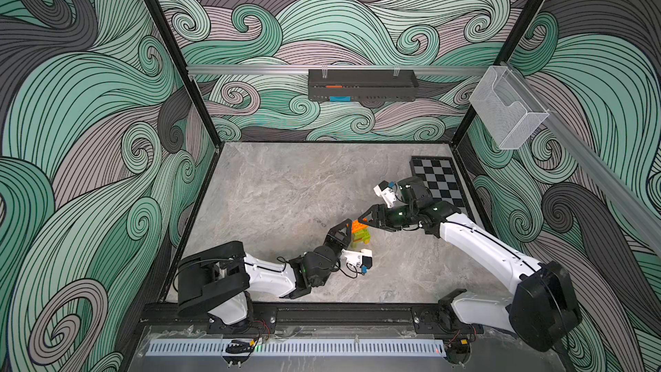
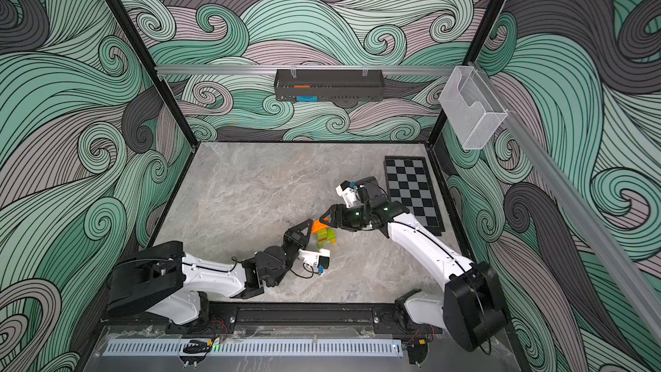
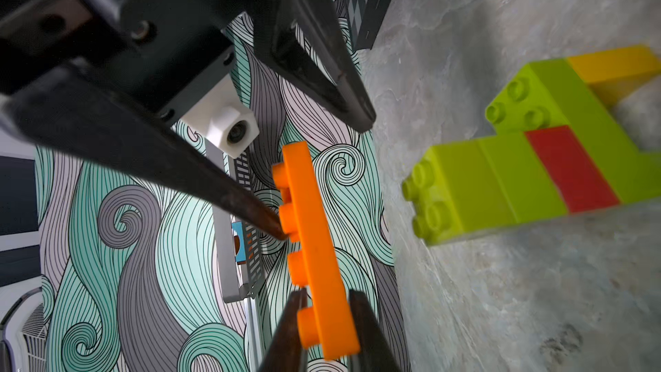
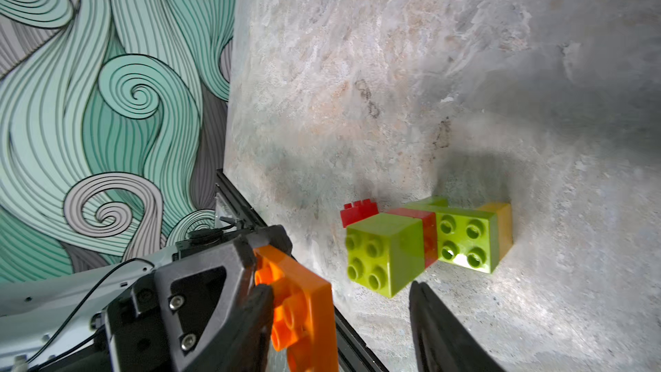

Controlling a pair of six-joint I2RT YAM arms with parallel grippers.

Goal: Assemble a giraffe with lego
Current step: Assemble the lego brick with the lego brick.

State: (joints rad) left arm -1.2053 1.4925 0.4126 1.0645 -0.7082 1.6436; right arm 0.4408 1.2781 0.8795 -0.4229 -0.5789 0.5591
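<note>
Both top views: the left gripper (image 1: 352, 224) is clamped on the orange brick (image 1: 358, 226), just beside the half-built giraffe (image 2: 327, 236) standing mid-table. Open table (image 1: 286, 191) lies on the robot's left.

Left wrist: the right gripper (image 3: 323, 178) gapes around the brick's free end, one fingertip (image 3: 275, 227) touching its studs.

Right wrist: a loose red brick (image 4: 357, 211) sits just beside the giraffe.

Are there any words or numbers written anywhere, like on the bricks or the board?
None can be read.
The orange brick, the stacked bricks and the chequered board bear no writing.
The dark scribbles on the table are too smudged to read as letters or numbers.
</note>
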